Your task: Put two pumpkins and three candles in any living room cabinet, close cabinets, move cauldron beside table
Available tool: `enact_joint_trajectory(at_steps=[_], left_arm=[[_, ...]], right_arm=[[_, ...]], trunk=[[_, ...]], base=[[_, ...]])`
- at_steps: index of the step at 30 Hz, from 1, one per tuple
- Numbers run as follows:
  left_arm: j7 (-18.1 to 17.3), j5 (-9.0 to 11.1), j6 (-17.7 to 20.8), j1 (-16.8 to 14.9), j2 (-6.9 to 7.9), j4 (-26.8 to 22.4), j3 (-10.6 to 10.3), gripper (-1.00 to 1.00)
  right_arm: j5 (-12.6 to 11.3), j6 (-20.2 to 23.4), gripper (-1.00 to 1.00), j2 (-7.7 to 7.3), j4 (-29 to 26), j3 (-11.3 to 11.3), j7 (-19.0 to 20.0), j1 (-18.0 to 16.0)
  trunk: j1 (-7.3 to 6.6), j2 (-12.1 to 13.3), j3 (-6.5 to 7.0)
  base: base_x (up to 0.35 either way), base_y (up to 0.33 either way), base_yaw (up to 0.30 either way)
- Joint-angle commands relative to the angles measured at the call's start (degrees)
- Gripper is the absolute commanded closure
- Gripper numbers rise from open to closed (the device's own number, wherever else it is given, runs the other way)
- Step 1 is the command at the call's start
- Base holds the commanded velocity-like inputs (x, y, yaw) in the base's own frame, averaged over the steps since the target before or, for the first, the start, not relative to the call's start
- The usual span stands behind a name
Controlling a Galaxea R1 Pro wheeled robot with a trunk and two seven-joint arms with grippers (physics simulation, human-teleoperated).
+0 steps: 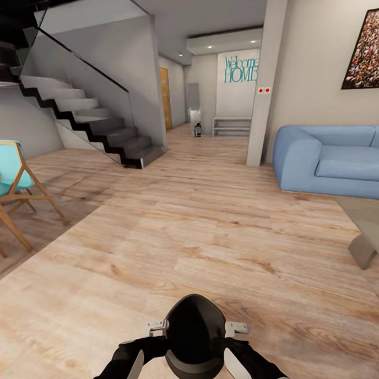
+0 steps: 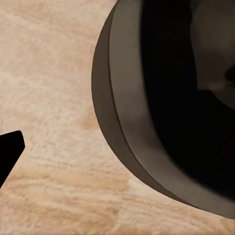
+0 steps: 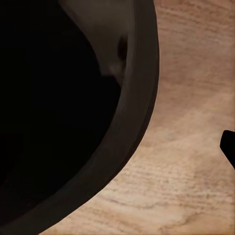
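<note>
The cauldron (image 1: 195, 338) is a round black pot with a wide mouth and a thick dull rim. It sits low in front of the robot, between its two arms, above the wood floor (image 1: 202, 233). The left gripper (image 1: 157, 326) is at the pot's left side and the right gripper (image 1: 235, 327) is at its right side, each close against the rim. I cannot tell if the fingers are squeezed onto the pot or just beside it. Up close, the pot (image 2: 161, 112) looks very dark inside, with a grey-brown band around its edge, and the other arm's camera shows the same dark bowl (image 3: 73, 112) over pale wood. A corner of the table (image 1: 373, 225) shows at the right, near a blue sofa (image 1: 331, 161). Stairs (image 1: 93, 122) rise at the left, beside a teal chair (image 1: 12, 175).
</note>
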Motion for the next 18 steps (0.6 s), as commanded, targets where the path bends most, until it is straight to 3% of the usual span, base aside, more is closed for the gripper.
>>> enact_joint_trajectory(at_steps=[1, 11, 18], left_arm=[[0.0, 0.0, 0.0, 0.0, -0.02, 0.0, 0.0, -1.0], [0.0, 0.0, -0.2, 0.0, -0.01, 0.0, 0.0, -1.0], [0.0, 0.0, -0.2, 0.0, -0.01, -0.2, 0.1, -1.0]], right_arm=[[0.0, 0.0, -1.0, 0.0, 0.0, 0.0, 0.0, 0.0], [0.0, 0.0, -1.0, 0.0, 0.0, 0.0, 0.0, 0.0], [0.0, 0.3, -1.0, 0.0, -0.8, 0.0, 0.0, -0.3]], trunk=[[0.0, 0.0, 0.0], [0.0, 0.0, 0.0], [0.76, -1.3, -1.42]], base=[[0.006, 0.0, 0.0], [0.102, 0.0, 0.0], [0.003, 0.0, 0.0]])
